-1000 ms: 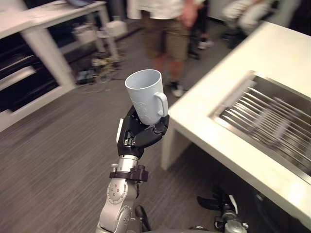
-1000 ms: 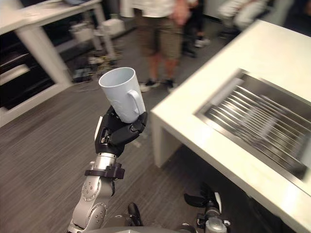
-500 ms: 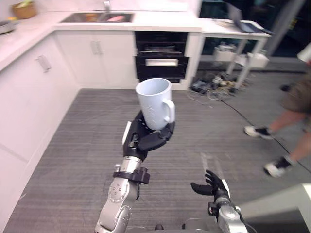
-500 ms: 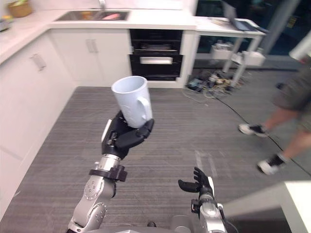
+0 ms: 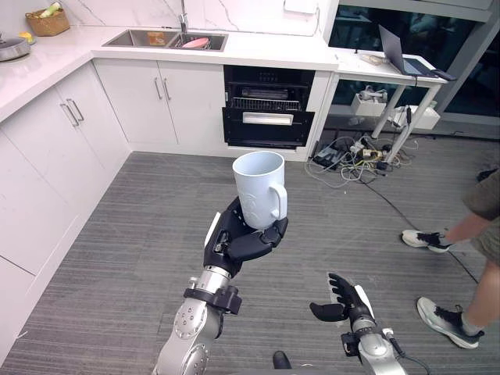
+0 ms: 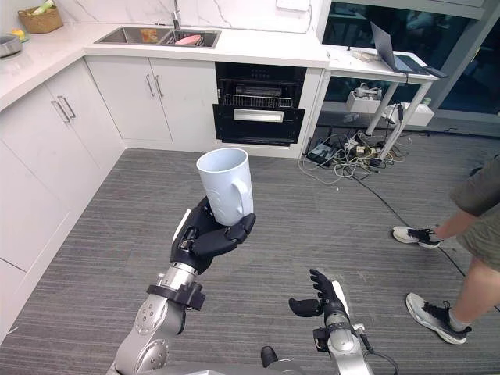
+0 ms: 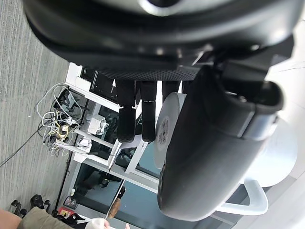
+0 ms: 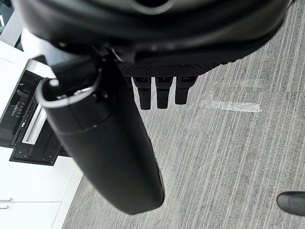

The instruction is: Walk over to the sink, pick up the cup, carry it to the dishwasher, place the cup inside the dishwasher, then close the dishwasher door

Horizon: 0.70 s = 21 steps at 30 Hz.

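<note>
Cup: you have the white cup point(image 5: 259, 187) upright in the air in front of the robot, mouth up and handle facing the robot's right.
Left hand point(image 5: 238, 242): it is curled round the cup's lower body from beneath, with the thumb across one side.
Why this hold: gripping low keeps the rim and handle free, which should help when you set the cup into a rack. Carrying it high and centred keeps it in your sight while walking.
Right hand point(image 5: 341, 301): it hangs low with fingers loosely extended and holds nothing, so it looks free for the door.
Dishwasher point(image 5: 268, 117): this is the dark unit under the white bench point(image 5: 258, 55), well ahead across the grey floor point(image 5: 117, 234), with a wire rack showing in its upper opening. The sink point(image 5: 152, 37) lies along the bench on the robot's left.
Head views: they give you the route and a person point(image 5: 469, 234) standing off to the right.
Wrist views: the left wrist view shows the thumb pressed on the cup wall. The right wrist view shows straight fingers above bare floor.
</note>
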Motion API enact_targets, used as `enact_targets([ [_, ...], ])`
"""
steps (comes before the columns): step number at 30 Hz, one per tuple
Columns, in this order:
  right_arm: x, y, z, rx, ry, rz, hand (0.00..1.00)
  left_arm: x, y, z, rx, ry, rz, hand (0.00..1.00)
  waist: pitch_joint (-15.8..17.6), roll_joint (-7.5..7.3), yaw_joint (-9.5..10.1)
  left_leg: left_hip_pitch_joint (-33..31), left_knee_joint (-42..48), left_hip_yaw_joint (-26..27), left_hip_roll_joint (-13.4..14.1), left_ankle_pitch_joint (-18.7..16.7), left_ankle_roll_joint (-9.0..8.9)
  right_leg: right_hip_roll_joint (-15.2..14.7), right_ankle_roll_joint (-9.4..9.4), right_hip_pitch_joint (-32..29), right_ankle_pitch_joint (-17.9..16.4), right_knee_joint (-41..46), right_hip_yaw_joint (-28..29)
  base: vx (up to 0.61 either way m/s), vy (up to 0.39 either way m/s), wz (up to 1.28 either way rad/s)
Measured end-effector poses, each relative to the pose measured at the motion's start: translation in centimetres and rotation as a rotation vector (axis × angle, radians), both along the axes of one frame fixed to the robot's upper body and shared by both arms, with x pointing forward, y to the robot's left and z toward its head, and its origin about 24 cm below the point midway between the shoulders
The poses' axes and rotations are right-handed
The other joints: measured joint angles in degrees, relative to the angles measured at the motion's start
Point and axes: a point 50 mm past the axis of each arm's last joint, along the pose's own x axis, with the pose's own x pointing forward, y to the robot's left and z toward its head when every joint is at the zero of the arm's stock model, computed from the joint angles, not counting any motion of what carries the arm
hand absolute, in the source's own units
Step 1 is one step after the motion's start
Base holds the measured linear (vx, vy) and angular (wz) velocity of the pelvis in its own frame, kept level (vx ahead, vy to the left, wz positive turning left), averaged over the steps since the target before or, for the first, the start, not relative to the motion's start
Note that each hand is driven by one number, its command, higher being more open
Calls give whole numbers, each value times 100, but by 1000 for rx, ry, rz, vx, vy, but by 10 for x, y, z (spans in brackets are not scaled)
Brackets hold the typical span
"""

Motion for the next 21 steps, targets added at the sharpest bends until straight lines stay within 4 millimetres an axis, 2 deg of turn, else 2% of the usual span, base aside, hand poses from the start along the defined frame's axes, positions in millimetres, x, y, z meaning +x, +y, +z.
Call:
enact_targets([
  [5, -1, 0, 0, 1, 2, -1, 90, 0, 0, 0, 0, 0, -1, 30, 5, -7, 4, 11, 8, 42, 9, -1, -1, 11, 0, 2, 17, -21, 34, 0, 0, -3],
  [8, -13, 2, -7, 15, 36, -17, 90, 2, -1, 0, 7, -4, -2, 30, 20, -30, -11, 17, 69, 57, 53, -17, -28, 2, -21, 86, 76, -139, -43, -2, -10, 2],
  [10, -28, 4, -16, 31, 91, -35, 90, 5, -2, -3, 25, 2, -1, 30, 40, -56, 4, 49, 140, 50, 121, -47, -77, -25, -149, 105, -6, -83, -455, -10, -40, 7],
  [12, -42, 10, -26, 77, 148, -77, 90, 8, 0, -15, 32, 60, 42, 30, 70, -40, 20, 36, 368, 69, 267, -155, -226, -82, -204, 101, -75, 126, -1133, -15, -62, -2],
  [15, -49, 15, -32, 113, 182, -118, 90, 10, 4, -27, 65, 119, 94, 30, 277, -57, 94, -119, 769, 60, 517, -338, -423, -76, -269, 96, -154, 299, -1780, -70, -127, 4],
  [18, -48, 13, -32, 101, 176, -143, 90, 10, 11, -32, 97, 154, 139, 30, 390, -51, 157, -205, 895, 68, 664, -421, -391, -9, -300, 92, -177, 358, -1876, -49, -89, 16],
  [21, -33, 10, -22, 87, 106, -147, 90, 11, 24, -30, 92, 150, 217, 30, 452, -37, 276, -331, 1045, 62, 677, -471, -349, -47, -276, -87, -322, 644, -1928, -27, -16, 12],
])
